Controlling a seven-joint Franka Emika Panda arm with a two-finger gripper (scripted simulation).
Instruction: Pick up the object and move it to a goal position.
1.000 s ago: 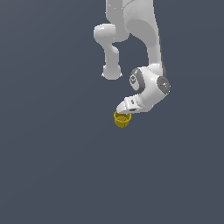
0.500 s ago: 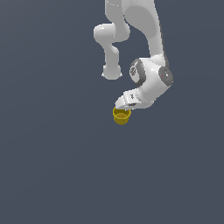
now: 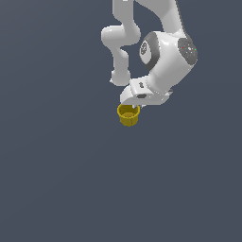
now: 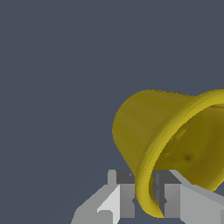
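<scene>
The cup (image 3: 128, 115) is yellow, hollow, with a rim wider than its body; it hangs just under the tool (image 3: 133, 107), touching it, mouth turned up and slightly tilted in the exterior view; in the wrist view the cup (image 4: 166, 144) fills the space right at the fingertips, its flared rim passing between the two grey fingers (image 4: 120, 192), one finger outside the wall and the other inside the mouth, so the tool (image 4: 146, 197) is closed on the cup's rim; the white arm (image 3: 165, 54) bends down from above the tool, its wrist just over the cup on the exterior view's right; around cup and tool there is only a plain dark grey-blue ground.
</scene>
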